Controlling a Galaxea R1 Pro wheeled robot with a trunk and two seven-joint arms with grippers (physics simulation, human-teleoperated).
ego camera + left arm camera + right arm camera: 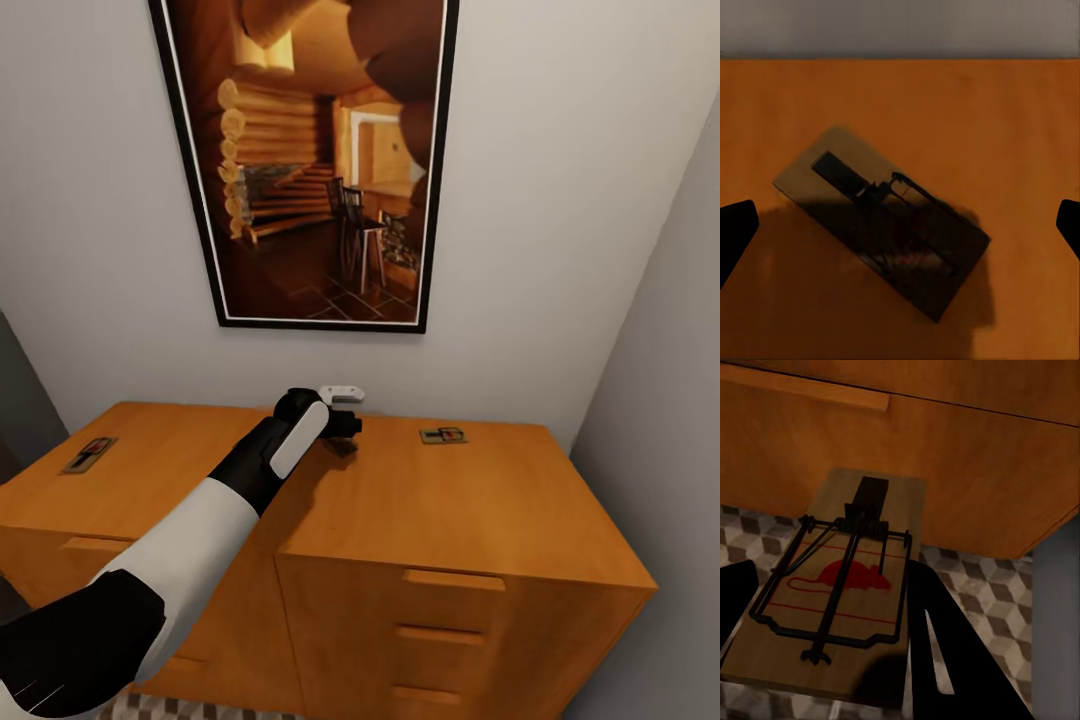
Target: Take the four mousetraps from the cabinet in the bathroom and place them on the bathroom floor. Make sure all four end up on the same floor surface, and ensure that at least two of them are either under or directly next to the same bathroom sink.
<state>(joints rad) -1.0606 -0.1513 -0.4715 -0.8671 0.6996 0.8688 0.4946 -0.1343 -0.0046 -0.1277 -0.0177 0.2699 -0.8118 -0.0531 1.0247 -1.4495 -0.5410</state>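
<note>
At frame centre, the left gripper [900, 225], jaws wide, hovers over a tan-wood mousetrap [881, 229] lying diagonally on the orange-wood cabinet [480, 520]; the right gripper [825, 660] clamps another mousetrap [844, 585].

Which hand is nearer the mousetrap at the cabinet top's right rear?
Left. The left hand hovers over another trap beside that mousetrap; the right hand is down by the cabinet front, holding its own.

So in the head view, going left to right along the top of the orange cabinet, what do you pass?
Mousetrap near the left edge → left gripper hovering over a second mousetrap → mousetrap on the right half, all on the cabinet top.
</note>
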